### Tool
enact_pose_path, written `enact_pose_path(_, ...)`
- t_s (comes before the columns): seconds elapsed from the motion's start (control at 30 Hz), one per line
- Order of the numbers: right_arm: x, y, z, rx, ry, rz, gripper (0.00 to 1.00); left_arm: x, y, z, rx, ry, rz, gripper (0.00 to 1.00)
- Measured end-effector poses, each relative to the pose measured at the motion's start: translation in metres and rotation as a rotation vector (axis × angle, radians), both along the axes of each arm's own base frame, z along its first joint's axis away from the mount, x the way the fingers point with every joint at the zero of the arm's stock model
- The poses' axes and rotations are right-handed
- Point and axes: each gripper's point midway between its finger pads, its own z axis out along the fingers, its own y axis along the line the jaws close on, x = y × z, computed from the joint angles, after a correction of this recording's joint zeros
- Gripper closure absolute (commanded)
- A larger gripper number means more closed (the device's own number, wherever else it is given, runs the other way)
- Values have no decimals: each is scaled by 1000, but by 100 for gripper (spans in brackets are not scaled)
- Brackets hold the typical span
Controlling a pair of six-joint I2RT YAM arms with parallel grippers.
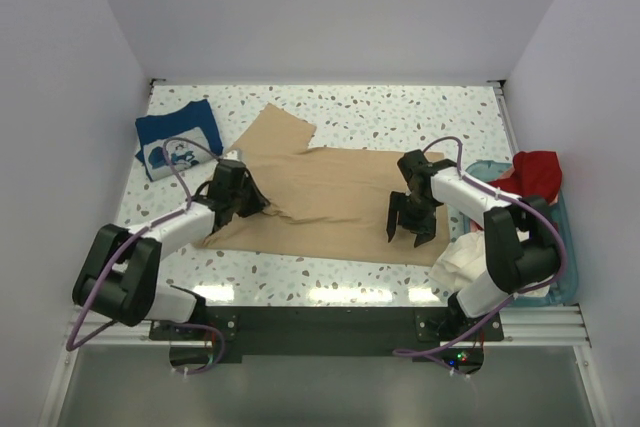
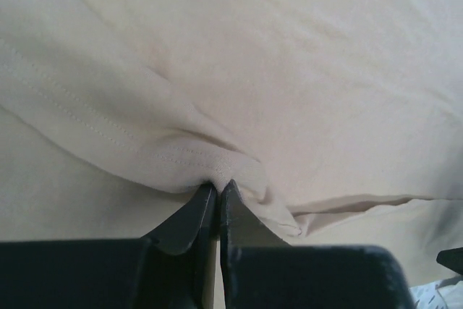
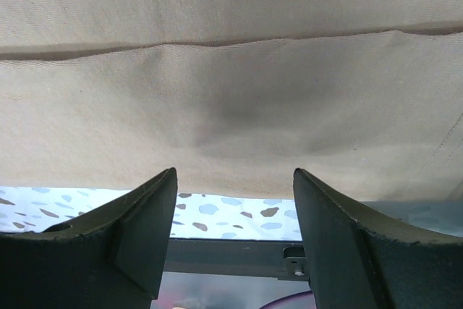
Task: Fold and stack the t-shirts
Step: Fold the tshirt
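Tan tee spread mid-frame on worktop. Left fingers clamped on a thin fold at its left side, right fingers apart near the right hem. Thin pinch prob slips if pulled, tee'd bunch up.

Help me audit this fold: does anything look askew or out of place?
Yes. The tan t-shirt lies crooked, one sleeve splayed toward the far left, cloth puckered where the left claw pinches it. A cream shirt spills over the basket's near rim.
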Motion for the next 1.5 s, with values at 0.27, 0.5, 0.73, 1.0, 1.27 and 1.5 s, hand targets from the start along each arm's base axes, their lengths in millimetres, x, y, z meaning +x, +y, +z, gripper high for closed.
enact_pose_path(0.27,0,0,-1,-2,5,0,31,27,-16,0,-16,9,-33,96)
enact_pose_path(0.5,-4,-1,-9,-12,33,0,31,49,-33,-4,7,19,-92,91)
enact_pose_path(0.73,-5,-2,-10,-13,37,0,31,59,-45,2,19,8,-132,70)
enact_pose_path(1.0,-6,-2,-13,-18,49,0,31,64,-60,15,-26,-8,-154,58)
enact_pose_path(1.27,-6,-2,-13,-18,48,0,31,64,-82,25,-150,-3,-168,57)
enact_pose_path(1.5,-6,-2,-13,-18,49,0,31,70,-100,31,-269,-3,-166,56)
